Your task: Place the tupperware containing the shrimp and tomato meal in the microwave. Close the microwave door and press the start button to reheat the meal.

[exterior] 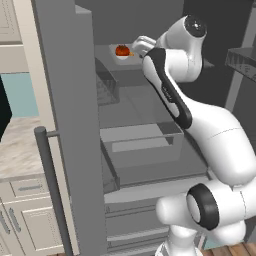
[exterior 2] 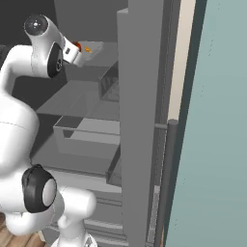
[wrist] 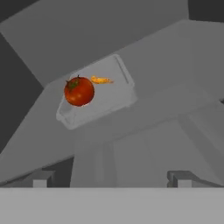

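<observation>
- Claw (wrist: 109, 177) spread wide, empty, aimed at fridge shelf (wrist: 175, 87).
- Tupperware (wrist: 114, 94) sat ahead and up-left on that shelf, well apart, long axis slanting across view.
- Tomato (wrist: 79, 91) at left end, shrimp (wrist: 101, 80) just beside.

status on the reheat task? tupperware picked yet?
Not picked yet. The tupperware sits on a grey fridge shelf with the tomato and shrimp inside. In hand: the arm reaches into the open fridge, and the gripper, jaws open and empty, points at the tray from short of it. Left: grasp it, carry it to the microwave, shut the door, press start.
</observation>
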Tool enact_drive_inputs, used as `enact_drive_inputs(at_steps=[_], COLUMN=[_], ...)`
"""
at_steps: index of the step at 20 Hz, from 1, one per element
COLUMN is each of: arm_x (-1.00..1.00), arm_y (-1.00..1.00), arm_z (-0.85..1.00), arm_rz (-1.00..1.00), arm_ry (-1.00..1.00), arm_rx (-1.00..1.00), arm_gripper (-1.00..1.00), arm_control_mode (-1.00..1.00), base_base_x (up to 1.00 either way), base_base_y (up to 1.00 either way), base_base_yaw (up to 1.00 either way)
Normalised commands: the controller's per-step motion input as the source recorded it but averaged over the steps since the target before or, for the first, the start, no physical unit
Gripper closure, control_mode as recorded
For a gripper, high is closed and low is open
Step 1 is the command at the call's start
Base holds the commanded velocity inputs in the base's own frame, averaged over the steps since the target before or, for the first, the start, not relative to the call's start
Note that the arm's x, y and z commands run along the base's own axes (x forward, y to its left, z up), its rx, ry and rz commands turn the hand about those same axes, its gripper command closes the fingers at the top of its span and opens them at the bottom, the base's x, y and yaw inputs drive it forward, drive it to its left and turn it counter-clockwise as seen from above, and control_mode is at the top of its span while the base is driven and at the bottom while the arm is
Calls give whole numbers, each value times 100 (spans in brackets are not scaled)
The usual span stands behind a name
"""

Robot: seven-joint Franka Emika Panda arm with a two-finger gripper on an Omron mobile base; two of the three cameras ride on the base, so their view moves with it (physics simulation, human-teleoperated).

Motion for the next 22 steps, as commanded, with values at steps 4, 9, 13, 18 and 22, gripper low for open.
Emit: enact_drive_inputs(at_steps=[4,9,13,18,22], arm_x=[29,39,42,42,38], arm_y=[27,26,20,6,0], arm_z=[1,-2,-4,-10,-11], arm_rz=[0,0,0,-3,-8], arm_ry=[7,4,2,1,0], arm_rx=[0,0,0,0,0], arm_gripper=[-100,-100,-100,-100,-100], arm_control_mode=[-100,-100,-100,-100,-100], base_base_x=[0,0,0,0,0], base_base_y=[0,0,0,0,0], base_base_yaw=[0,0,0,0,0])
